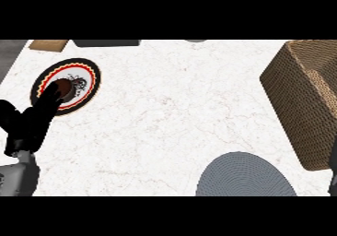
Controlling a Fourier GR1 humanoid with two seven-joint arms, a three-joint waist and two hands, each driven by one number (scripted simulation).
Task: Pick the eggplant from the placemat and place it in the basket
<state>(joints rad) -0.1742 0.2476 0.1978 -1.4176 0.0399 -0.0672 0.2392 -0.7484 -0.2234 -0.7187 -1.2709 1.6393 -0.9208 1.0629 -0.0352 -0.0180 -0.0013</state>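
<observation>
The left robot hand (25,120) reaches over the round placemat (86,78).

The eggplant (64,87) lies on the round placemat with the black, red and yellow rings, at the far left of the white bench (171,120). The left robot hand has its fingers stretched out straight, with the tips over the eggplant, and it holds nothing. The brown woven basket (304,97) stands close by at the right. A grey round mat (245,177) lies near the front edge. Only a dark bit of the right side shows, so I cannot tell about the right robot hand.

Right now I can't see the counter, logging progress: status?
Left hand open, fingers reaching onto placemat, over eggplant. Eggplant not lifted. Right hand barely in view. Basket far right; grey mat between, path open.
</observation>
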